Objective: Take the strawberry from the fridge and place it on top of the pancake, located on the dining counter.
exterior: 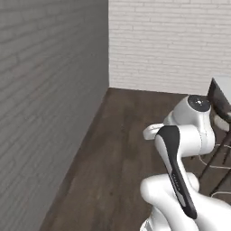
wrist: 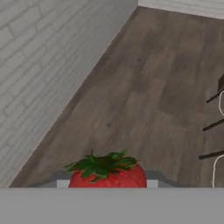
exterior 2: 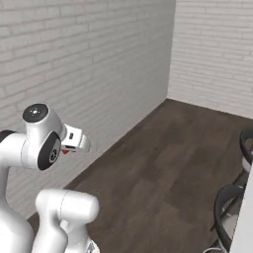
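Observation:
The strawberry (wrist: pixel 107 174), red with a green leafy cap, sits at the bottom middle of the hand view, held above the dark wood floor. My gripper (exterior 2: pixel 75 141) is shut on it, and a sliver of red shows under the hand in the right base view. In the left base view the white hand (exterior: pixel 152 131) sticks out to the left of the folded arm. A corner of the dining counter (exterior: pixel 224 85) shows at the right edge, and its white edge (exterior 2: pixel 245 220) appears low on the right. The fridge and the pancake are out of view.
A grey brick wall (exterior: pixel 49 99) runs along the left and meets a white brick wall (exterior: pixel 171 45) at the far corner. Dark wood floor (exterior: pixel 122 153) stretches ahead. Dark stools (exterior 2: pixel 230 207) stand by the counter on the right.

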